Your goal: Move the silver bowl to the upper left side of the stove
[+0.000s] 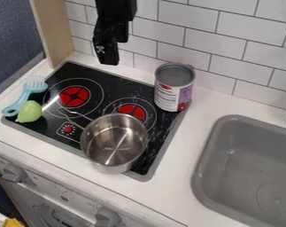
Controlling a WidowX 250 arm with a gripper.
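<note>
The black gripper hangs at the top of the view, in front of the tiled wall and above the back edge of the stove. Whether its fingertips are apart cannot be told. The silver bowl, a pot-like vessel with a thin wire handle, stands upright and empty at the stove's front right. It partly covers the right burner's ring, and its handle points to the upper left. The gripper is well above and behind the bowl, not touching it.
A can stands at the stove's back right corner. A light-blue brush and a green pear-like toy lie at the left edge. The grey sink is on the right, and a tiled wall runs behind.
</note>
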